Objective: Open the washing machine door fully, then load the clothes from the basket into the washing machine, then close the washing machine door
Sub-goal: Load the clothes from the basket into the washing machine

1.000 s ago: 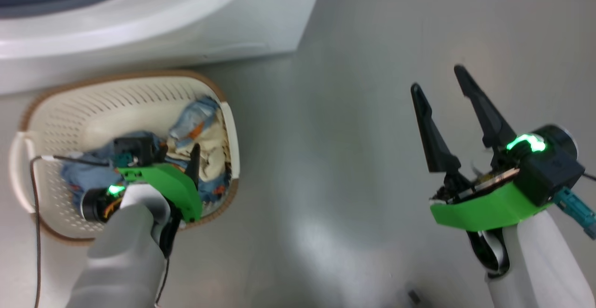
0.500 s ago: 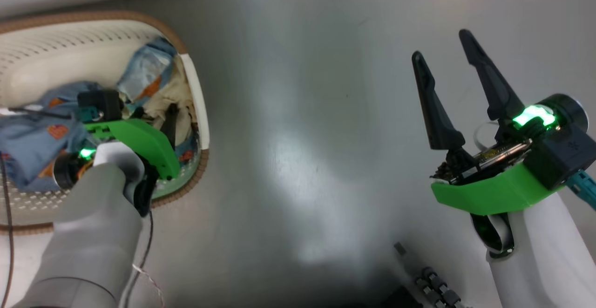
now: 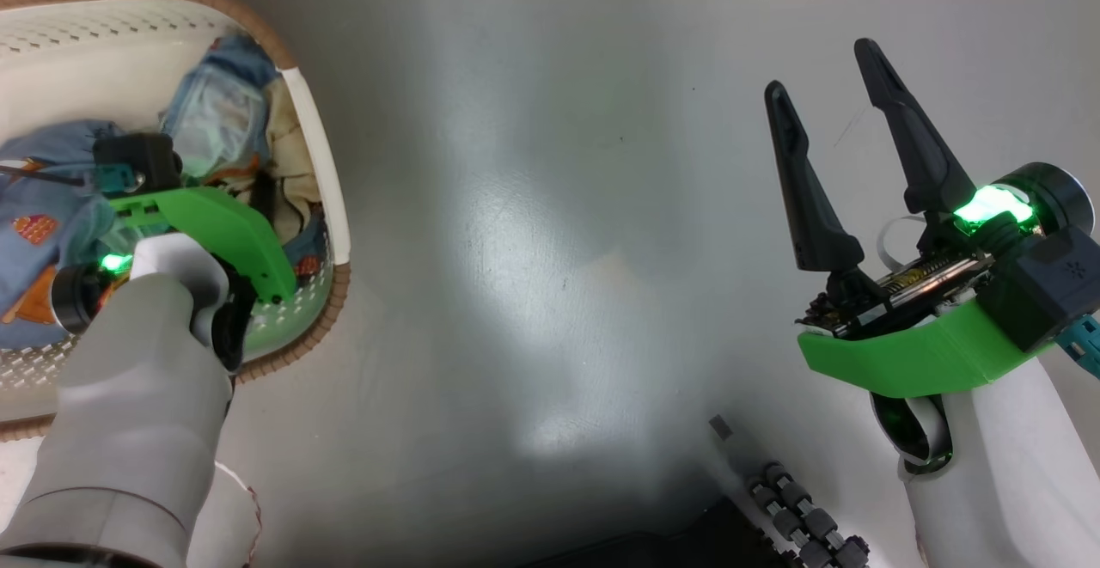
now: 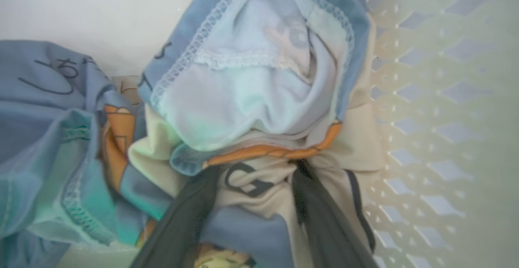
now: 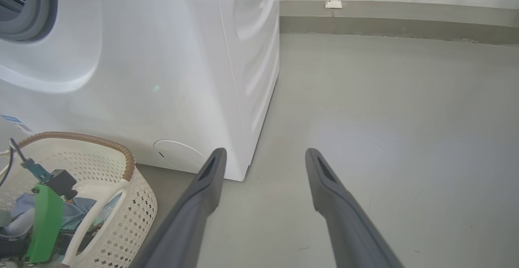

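Observation:
The cream-white basket [image 3: 306, 121] with its brown rim stands on the floor at the far left, in front of the white washing machine [image 5: 162, 57]. Inside lie the clothes: light-blue fabric [image 4: 251, 89] with orange patches and a cream piece [image 4: 365, 146]. My left gripper [image 4: 257, 168] is down in the basket with its jaws apart, and cream cloth with a dark print lies between the fingers. In the head view that gripper [image 3: 253, 194] is mostly hidden by its green mount. My right gripper [image 3: 818, 65] hangs open over bare floor, far from the basket. The washing machine door is out of view.
Grey floor [image 3: 533, 250] stretches between the two arms and off to the right of the washer. The grey rubber seal [image 5: 32, 16] shows at the washer's upper left. Part of my base with dark rollers [image 3: 799, 516] sits at the bottom. A low wall kerb [image 5: 385, 16] runs along the back.
The head camera has swung, so the basket now sits further left and the washer has left that view. My left gripper has come down into the clothes. My right gripper is still open.

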Robot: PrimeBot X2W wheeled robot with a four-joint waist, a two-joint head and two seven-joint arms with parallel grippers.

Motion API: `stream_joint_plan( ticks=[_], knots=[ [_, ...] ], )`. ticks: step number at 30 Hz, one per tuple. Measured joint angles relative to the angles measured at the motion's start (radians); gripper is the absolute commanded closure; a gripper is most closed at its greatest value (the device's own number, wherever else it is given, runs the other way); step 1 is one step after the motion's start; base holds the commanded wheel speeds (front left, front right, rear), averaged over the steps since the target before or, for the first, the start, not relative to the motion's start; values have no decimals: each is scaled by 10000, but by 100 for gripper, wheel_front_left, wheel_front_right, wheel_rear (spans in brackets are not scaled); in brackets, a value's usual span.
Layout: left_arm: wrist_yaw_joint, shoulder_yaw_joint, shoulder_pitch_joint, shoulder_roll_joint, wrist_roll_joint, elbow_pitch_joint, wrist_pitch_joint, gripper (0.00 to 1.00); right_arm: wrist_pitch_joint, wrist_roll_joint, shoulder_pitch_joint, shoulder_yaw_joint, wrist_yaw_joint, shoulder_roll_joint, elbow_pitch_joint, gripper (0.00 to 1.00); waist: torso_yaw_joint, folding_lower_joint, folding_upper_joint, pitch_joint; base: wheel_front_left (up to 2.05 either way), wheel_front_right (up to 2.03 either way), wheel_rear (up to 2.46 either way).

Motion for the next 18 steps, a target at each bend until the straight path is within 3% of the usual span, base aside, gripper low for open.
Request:
stream_joint_plan(
  ticks=[1, 10, 18],
  knots=[
    [21, -6, 0, 10, 0, 19, 63, 100, -27, 0, 0, 0, 0, 2, -2, 0, -11, 0, 0, 9, 0, 0, 0],
    [98, -33, 83, -12, -77, 105, -31, 100, -27, 2, 7, -38, 0, -6, 2, 0, 111, 0, 0, -194, 0, 0, 0],
    [94, -188, 595, -40, -84, 127, -842, 100, -27, 33, 97, -104, 0, -54, 100, 0, 309, 0, 0, -699, 0, 0, 0]
  ],
)
